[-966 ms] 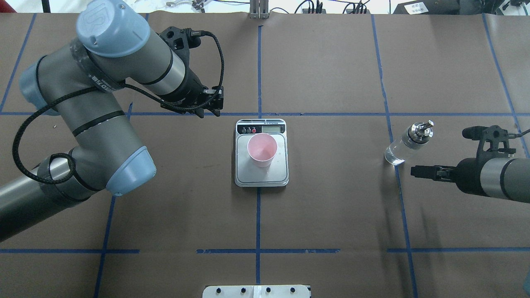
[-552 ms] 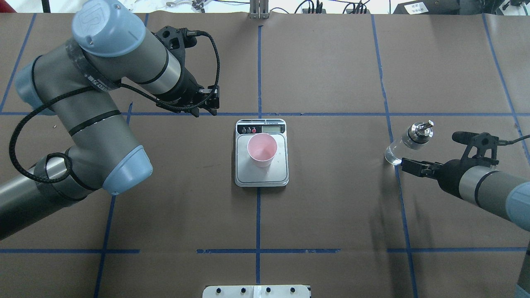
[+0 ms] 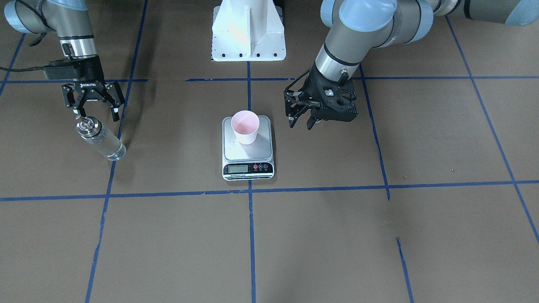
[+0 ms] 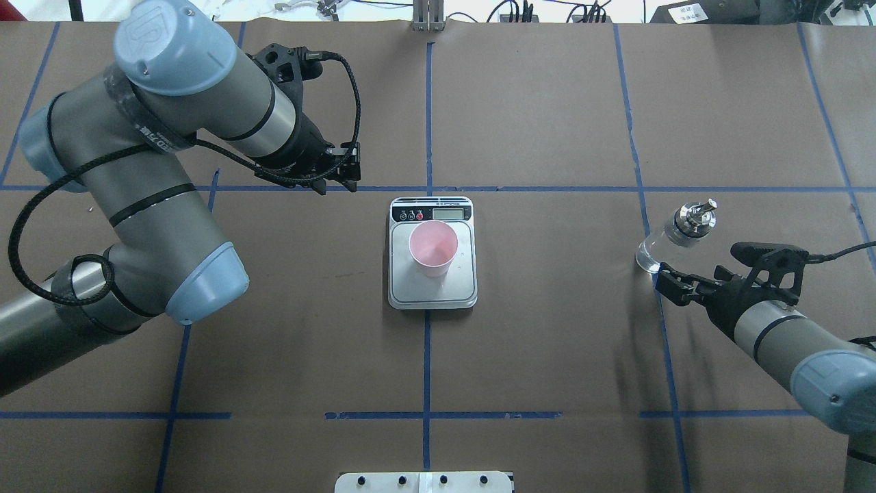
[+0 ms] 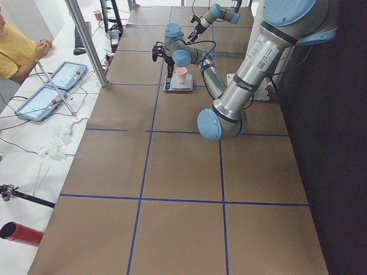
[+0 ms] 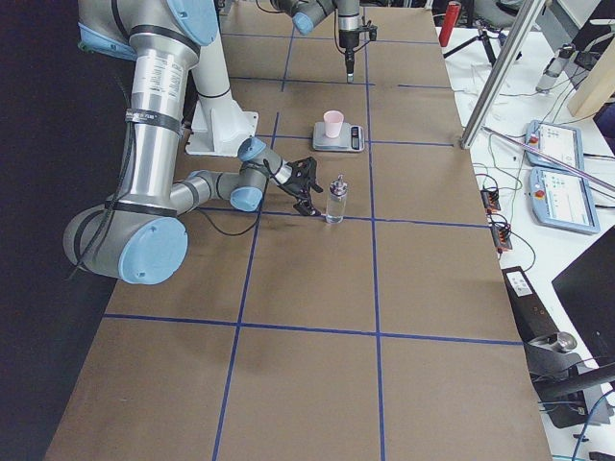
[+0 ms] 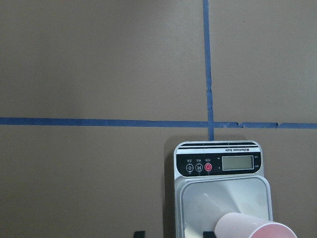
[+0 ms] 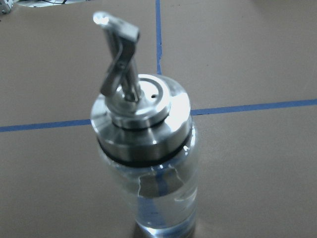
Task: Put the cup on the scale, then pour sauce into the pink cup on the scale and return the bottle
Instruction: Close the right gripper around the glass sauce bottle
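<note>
Cup (image 4: 433, 248): one, upright in the middle of the scale (image 4: 400, 277), on its steel platform, mouth up. The first step therefore reads as done, with the cup placed to receive the pour while it is weighed.

Bottle (image 4: 674, 236): one, upright on the tabletop (image 4: 547, 356), well apart from the scale on the robot's right. The clear sauce (image 8: 163, 208) sits low in the glass, and the silver pourer cap is on. Nothing grips it yet.

Right tool (image 3: 96, 115): fingers spread and empty, just beside the bottle on the side nearer the robot, at the height of the cap. This position suggests an approach to grasp the bottle for the pour.

Left tool (image 3: 300, 125): fingers spread and empty, near the scale's left side and clear of the cup. It probably holds off to leave the pouring path free.

Count: one cup, one scale, one bottle, two tools.
</note>
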You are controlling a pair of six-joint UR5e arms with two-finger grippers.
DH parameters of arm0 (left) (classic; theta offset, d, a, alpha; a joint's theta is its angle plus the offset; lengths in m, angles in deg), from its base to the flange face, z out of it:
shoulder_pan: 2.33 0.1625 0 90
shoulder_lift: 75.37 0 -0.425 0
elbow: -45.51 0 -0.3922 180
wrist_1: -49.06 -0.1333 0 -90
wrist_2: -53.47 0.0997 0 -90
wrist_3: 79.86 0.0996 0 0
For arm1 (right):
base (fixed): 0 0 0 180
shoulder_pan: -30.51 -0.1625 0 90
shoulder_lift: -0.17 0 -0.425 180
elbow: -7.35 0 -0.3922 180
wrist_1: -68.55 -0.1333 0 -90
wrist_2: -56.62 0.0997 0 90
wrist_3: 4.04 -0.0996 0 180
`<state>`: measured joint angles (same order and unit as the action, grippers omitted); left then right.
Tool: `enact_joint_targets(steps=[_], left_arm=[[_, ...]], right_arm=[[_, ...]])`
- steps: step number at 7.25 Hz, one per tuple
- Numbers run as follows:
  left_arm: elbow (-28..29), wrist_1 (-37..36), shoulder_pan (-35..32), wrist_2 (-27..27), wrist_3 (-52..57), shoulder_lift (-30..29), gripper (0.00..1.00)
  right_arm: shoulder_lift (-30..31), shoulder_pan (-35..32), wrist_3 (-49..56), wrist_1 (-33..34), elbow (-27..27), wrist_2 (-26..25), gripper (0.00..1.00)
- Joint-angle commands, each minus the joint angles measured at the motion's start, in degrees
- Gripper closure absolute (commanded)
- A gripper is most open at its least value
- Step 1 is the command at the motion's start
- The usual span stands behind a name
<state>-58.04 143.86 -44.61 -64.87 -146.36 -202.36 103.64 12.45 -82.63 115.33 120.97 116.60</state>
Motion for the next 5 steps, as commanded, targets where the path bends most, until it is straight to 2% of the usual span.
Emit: enact_joint_targets(steps=[1,3,5], left_arm=[[-0.4,-0.1,0.0,-0.1,-0.1,0.2,0.49],[-0.4,-0.1,0.0,-0.1,0.0,0.2,0.48],[-0.5,-0.1,0.0,-0.1,0.0,0.8,0.48]], right_arm=[[-1.1,2.1,1.0,-0.4,-1.9,-7.7,0.00],[-1.9,2.9,4.1,-0.3,-2.3,-12.2,0.00],[-2.2,2.8,4.2,-0.6,-3.0,-12.6,0.00]])
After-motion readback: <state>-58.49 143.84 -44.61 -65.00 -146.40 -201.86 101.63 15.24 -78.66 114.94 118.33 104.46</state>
